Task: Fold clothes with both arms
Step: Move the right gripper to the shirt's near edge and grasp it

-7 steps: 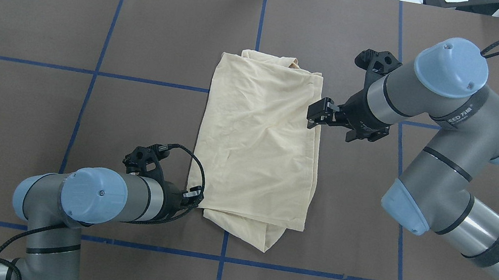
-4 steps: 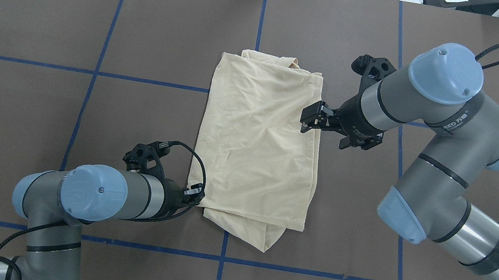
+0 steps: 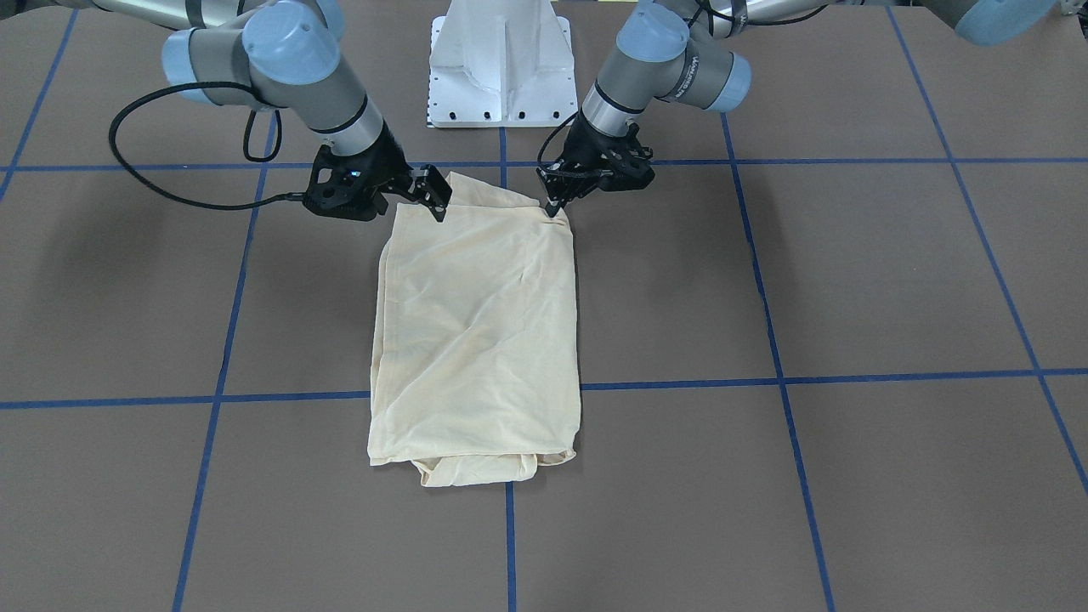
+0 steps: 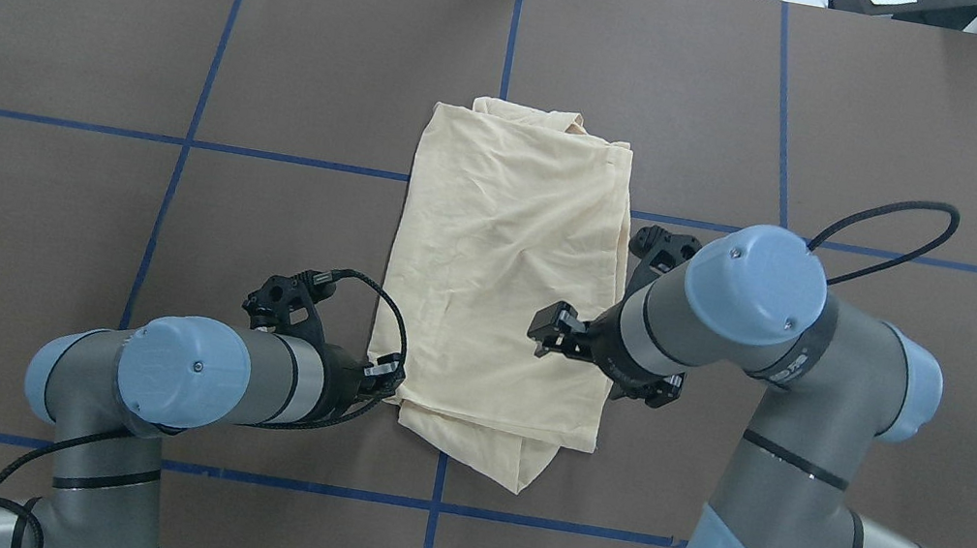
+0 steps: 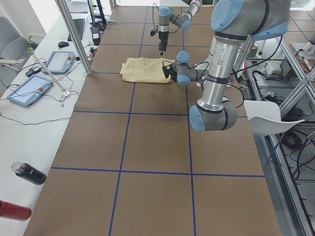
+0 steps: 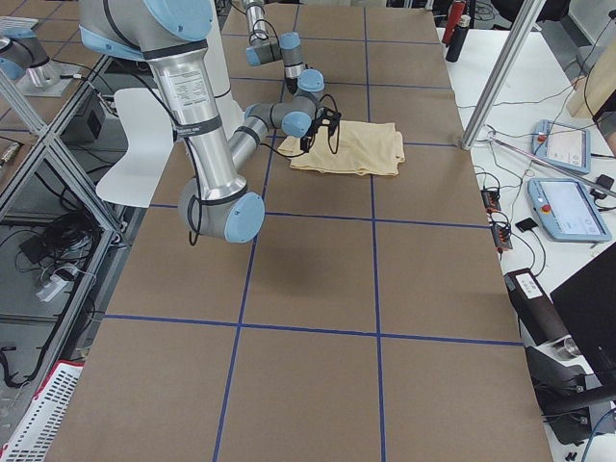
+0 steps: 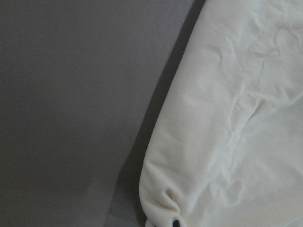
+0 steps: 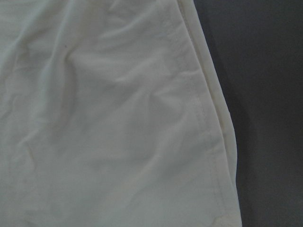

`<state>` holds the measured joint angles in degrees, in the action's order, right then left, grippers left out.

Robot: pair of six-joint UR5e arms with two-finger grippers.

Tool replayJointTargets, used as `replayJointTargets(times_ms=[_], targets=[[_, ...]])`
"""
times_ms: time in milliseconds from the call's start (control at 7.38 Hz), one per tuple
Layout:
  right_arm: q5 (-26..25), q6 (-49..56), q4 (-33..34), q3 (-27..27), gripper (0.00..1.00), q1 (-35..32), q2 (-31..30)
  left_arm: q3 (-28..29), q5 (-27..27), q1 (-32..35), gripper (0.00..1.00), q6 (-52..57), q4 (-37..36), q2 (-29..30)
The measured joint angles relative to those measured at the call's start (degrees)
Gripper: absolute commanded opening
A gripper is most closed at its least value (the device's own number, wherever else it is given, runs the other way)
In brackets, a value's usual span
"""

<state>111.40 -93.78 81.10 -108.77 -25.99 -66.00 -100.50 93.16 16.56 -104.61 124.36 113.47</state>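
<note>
T-shirt (image 4: 503, 247) corner being pinched by closed left claw (image 4: 391, 384); empty right claw (image 4: 540, 331) being held open over hem; every layer should be caught.

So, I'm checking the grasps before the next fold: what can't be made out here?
Left gripper: overhead, its own arm and cable hide the jaws; whether it pinches the shirt is unclear.
Wrist views: only shirt and table, bar a bit of the left fingertips at the bottom edge.
Side views: it and the right gripper are too small to judge.
Shirt's lower layers: hidden under the top layer in every view.
</note>
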Motion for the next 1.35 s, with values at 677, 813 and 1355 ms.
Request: replayJointTargets(times_ms=[677, 813, 1355], targets=[[-7.27, -2.75, 8.14, 1.76, 1.0, 7.95, 1.64, 0.04, 0.0, -0.02, 0.0, -0.09, -0.03, 0.03], [-7.52, -2.68, 8.12, 3.32, 1.0, 8.02, 2.52, 0.04, 0.0, -0.03, 0.0, -0.12, -0.01, 0.06], [-7.95, -2.79, 8.08, 6.7, 0.99, 8.09, 4.24, 0.04, 0.0, -0.03, 0.0, -0.07, 0.01, 0.01]])
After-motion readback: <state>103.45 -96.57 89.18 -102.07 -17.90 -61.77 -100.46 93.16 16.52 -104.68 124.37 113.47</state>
